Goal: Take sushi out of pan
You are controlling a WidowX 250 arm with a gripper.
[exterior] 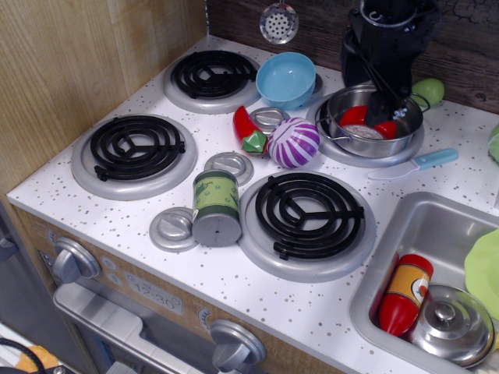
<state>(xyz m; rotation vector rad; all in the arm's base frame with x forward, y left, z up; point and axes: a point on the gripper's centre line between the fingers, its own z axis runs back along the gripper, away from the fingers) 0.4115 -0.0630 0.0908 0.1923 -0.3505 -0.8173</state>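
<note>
— Where's the sushi [366, 121]?
— In the pan [373, 144] on the back right burner, red top showing either side of the arm.
— And the claw [380, 117]?
— Down inside the pan over it; whether it's clenched, I can't tell from here.

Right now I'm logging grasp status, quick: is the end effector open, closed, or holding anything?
End effector: lowered into the round shiny steel pan over the glossy red sushi piece; open or closed cannot be told.
</note>
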